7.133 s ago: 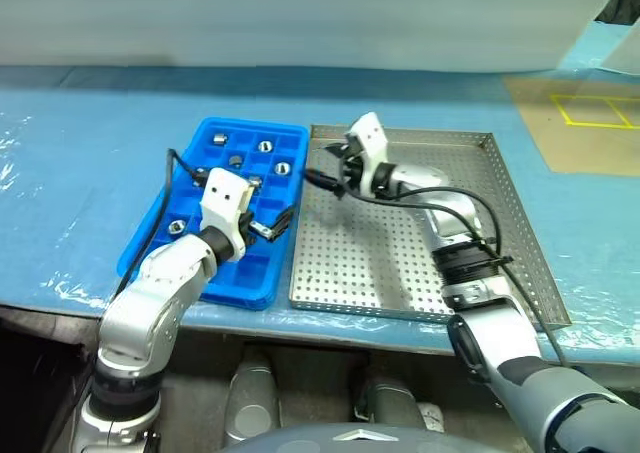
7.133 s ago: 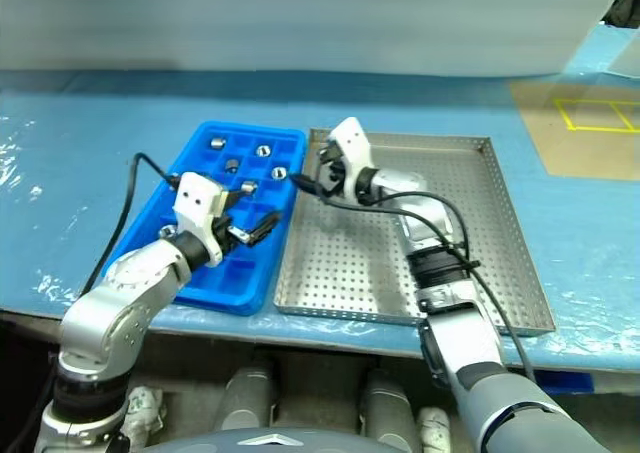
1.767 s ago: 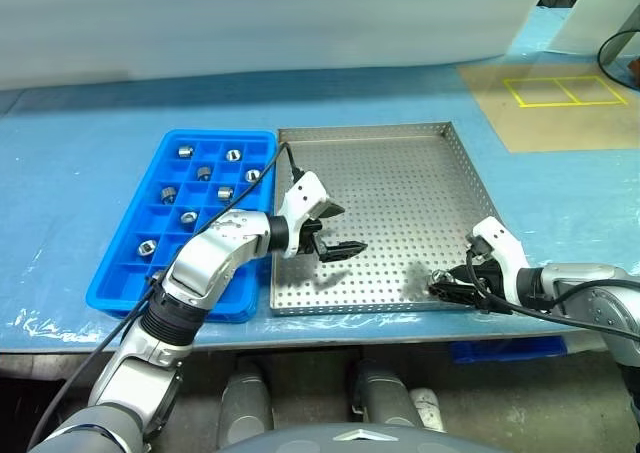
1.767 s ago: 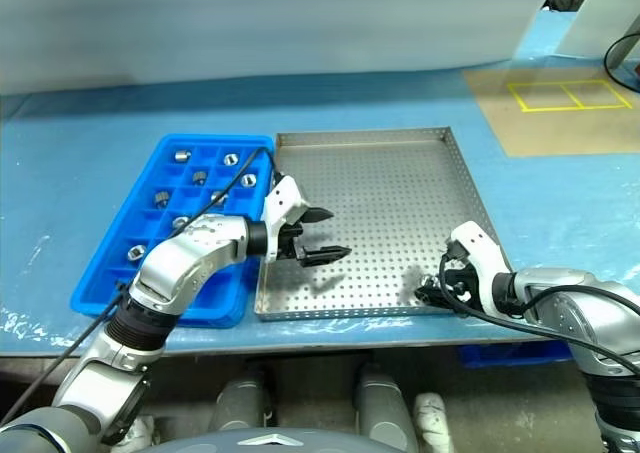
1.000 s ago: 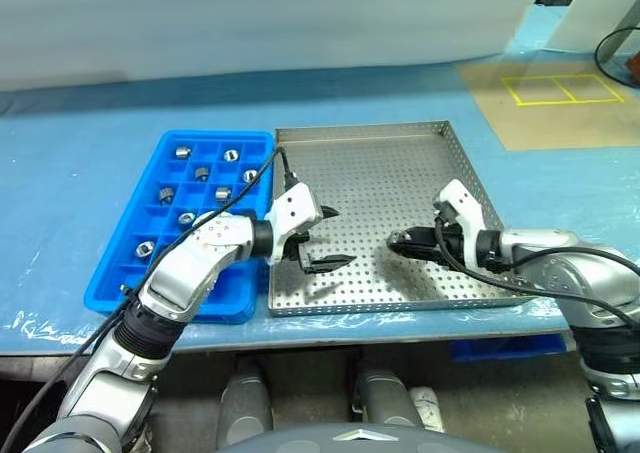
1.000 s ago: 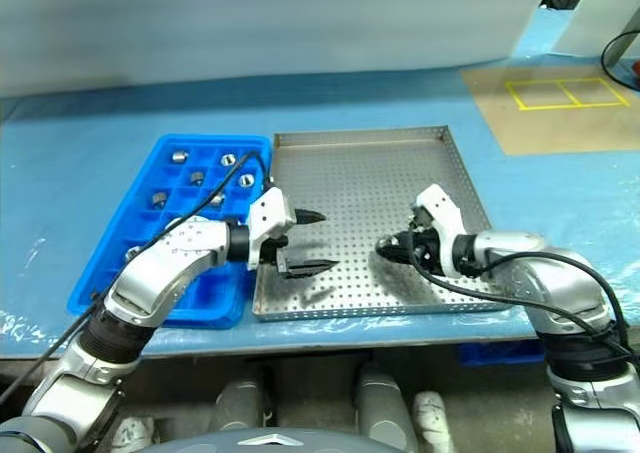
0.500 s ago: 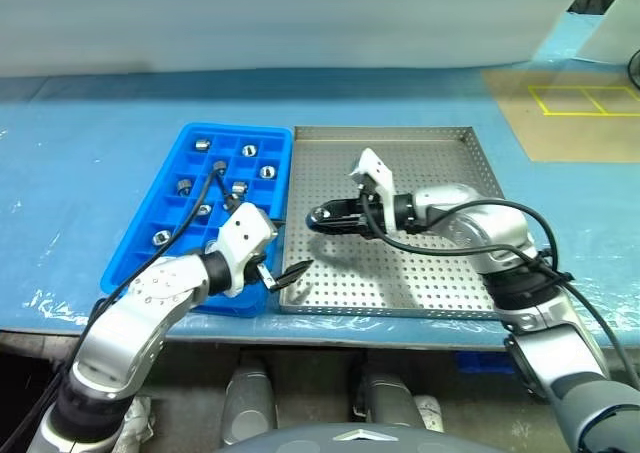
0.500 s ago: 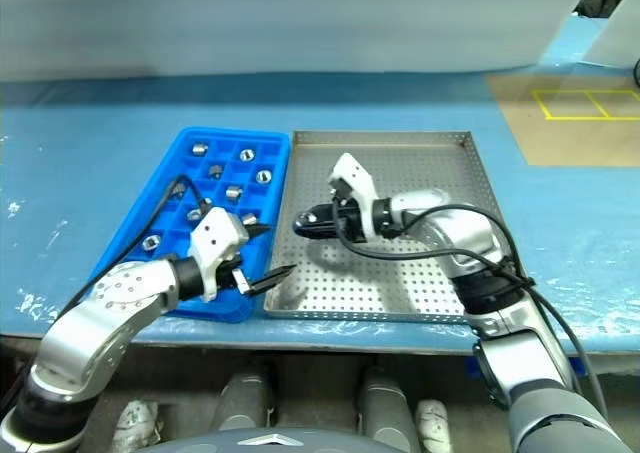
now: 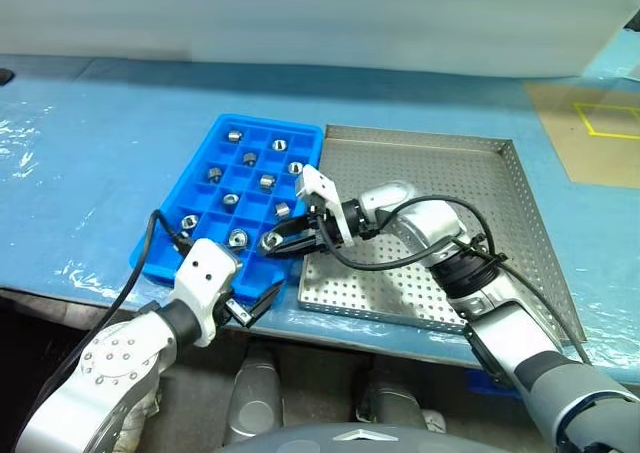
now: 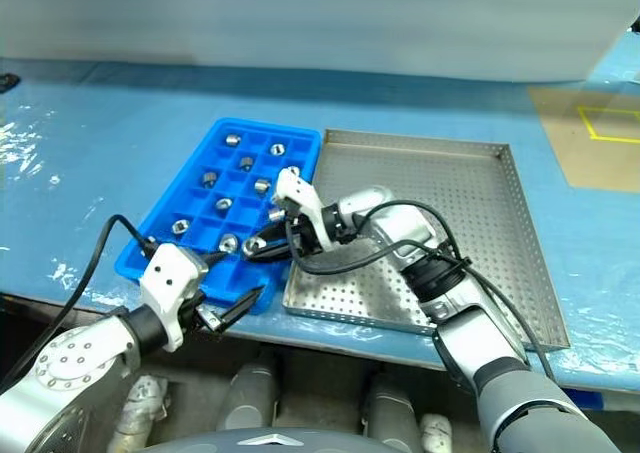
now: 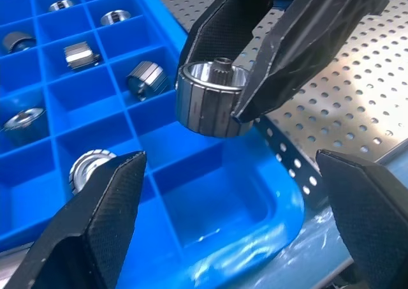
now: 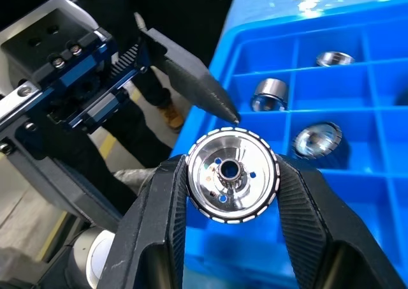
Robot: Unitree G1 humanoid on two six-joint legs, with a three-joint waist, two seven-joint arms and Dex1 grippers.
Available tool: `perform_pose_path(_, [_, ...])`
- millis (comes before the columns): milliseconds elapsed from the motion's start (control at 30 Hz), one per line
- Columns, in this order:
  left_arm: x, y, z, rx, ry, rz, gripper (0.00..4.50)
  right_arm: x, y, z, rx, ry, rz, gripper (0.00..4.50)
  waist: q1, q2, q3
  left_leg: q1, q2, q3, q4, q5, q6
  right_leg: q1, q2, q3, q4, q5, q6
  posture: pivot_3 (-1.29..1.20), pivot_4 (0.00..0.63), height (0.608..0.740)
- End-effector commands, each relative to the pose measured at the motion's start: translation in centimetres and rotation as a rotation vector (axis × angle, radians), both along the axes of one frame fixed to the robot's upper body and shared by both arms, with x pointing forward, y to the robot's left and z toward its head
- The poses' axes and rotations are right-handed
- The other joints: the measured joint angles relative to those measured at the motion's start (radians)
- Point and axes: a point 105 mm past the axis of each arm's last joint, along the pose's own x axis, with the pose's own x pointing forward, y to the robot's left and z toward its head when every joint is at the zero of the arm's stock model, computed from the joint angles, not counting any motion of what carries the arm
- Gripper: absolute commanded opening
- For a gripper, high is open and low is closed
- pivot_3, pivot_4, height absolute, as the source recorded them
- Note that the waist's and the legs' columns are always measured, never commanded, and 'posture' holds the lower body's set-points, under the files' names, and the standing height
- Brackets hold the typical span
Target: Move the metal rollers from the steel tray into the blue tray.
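The right gripper pinched a shiny silver metal roller above the bright blue plastic compartment tray, near its five-o'clock corner. The left gripper hung spread apart.

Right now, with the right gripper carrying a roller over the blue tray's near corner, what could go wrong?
The right gripper pinches the metal roller by its rim only; it could slip and roll off.

It hangs above the blue tray near the outer edge, so a release might miss the empty compartment.

The open left gripper sits close below, and could bump it.
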Motion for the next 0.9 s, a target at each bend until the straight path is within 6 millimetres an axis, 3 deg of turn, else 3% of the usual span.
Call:
perform_pose_path(33, [-0.5,-0.4,1.5,-0.017,-0.074,-0.009,4.5,-0.5,1.1,0.4,-0.001,-0.06,0.068,1.61,0.017,0.0,0.0,0.0,0.0,0.0,0.0,0.0,0.0,0.0,0.0,0.0,0.0,0.0,0.0,0.49,0.15,0.74])
perform_pose_path(300, [-0.7,-0.4,1.5,-0.019,-0.078,0.008,4.5,-0.3,1.6,-1.3,-0.045,-0.068,0.06,1.61,0.054,0.0,0.0,0.0,0.0,0.0,0.0,0.0,0.0,-0.001,0.0,0.001,0.0,0.0,0.001,0.5,0.15,0.74])
perform_pose_path(567, [-0.5,-0.5,1.6,-0.011,-0.073,0.008,4.5,0.5,0.4,-3.2,-0.131,-0.103,0.038,1.61,0.069,0.0,0.0,0.0,0.0,0.0,0.0,0.001,-0.002,-0.002,0.001,0.001,0.001,0.0,0.001,0.48,0.15,0.74])
perform_pose_path(833, [0.5,-0.4,1.5,-0.031,-0.073,0.024,4.5,1.2,0.0,-3.1,-0.119,-0.111,-0.011,4.3,0.067,0.0,0.0,0.001,0.0,0.0,0.0,0.001,-0.002,-0.002,0.001,0.002,0.003,0.0,0.001,0.42,0.15,0.74])
perform_pose_path(900, [0.9,-0.2,1.2,-0.029,-0.066,0.028,4.5,1.5,-0.1,-2.7,-0.095,-0.112,-0.035,4.47,0.065,0.0,0.0,0.001,0.0,0.0,0.0,0.001,-0.003,-0.002,0.001,0.002,0.003,0.0,0.001,0.4,0.15,0.74])
